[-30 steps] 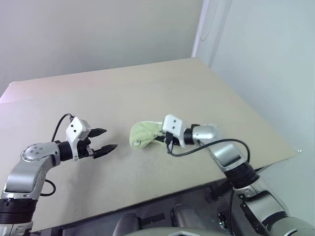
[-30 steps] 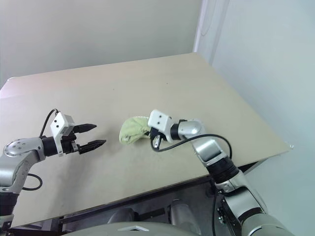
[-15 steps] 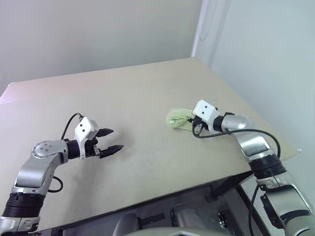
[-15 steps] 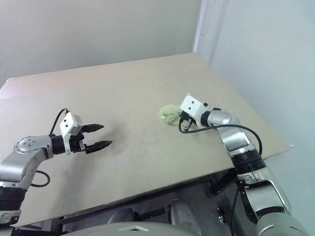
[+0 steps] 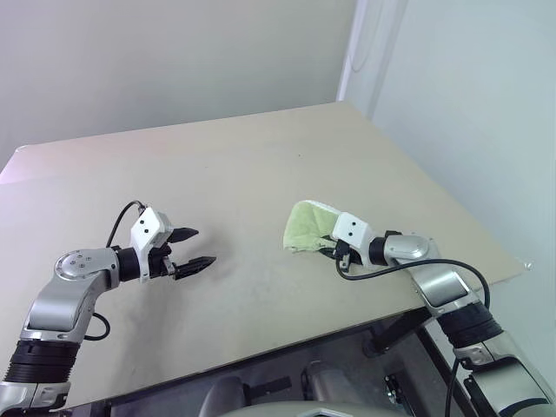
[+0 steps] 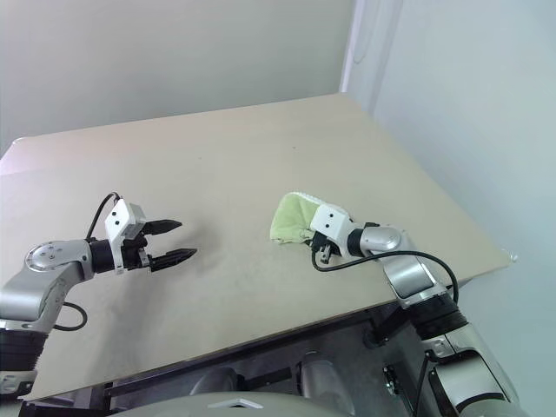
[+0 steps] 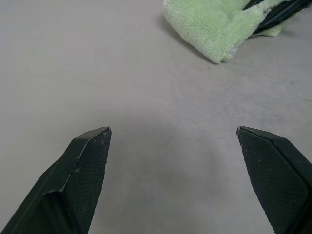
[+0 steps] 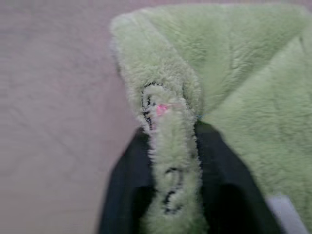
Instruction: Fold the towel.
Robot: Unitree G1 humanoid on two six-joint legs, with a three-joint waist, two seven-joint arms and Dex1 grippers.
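Observation:
The towel (image 5: pixel 306 228) is a pale lime-green terry cloth lying bunched and partly folded on the tan table (image 5: pixel 217 165), right of centre. My right gripper (image 5: pixel 330 248) reaches into its near right edge. In the right wrist view a ridge of the towel (image 8: pixel 170 97) sits pinched between the two black fingers (image 8: pixel 129 180) of my right gripper (image 8: pixel 173 151). My left gripper (image 5: pixel 202 247) hovers open over bare table well to the left of the towel, holding nothing. The left wrist view shows its wide-spread fingertips (image 7: pixel 92 146), with the towel (image 7: pixel 214 24) beyond them.
The table's right edge (image 5: pixel 486 234) and near edge (image 5: pixel 287 343) drop off close to my right arm. A grey wall stands behind the table's far edge. A black cable loops from each wrist.
My right gripper carried the towel to the right, then down toward the near side of the table. The towel went from a tight bunch to a flatter, wider flap.

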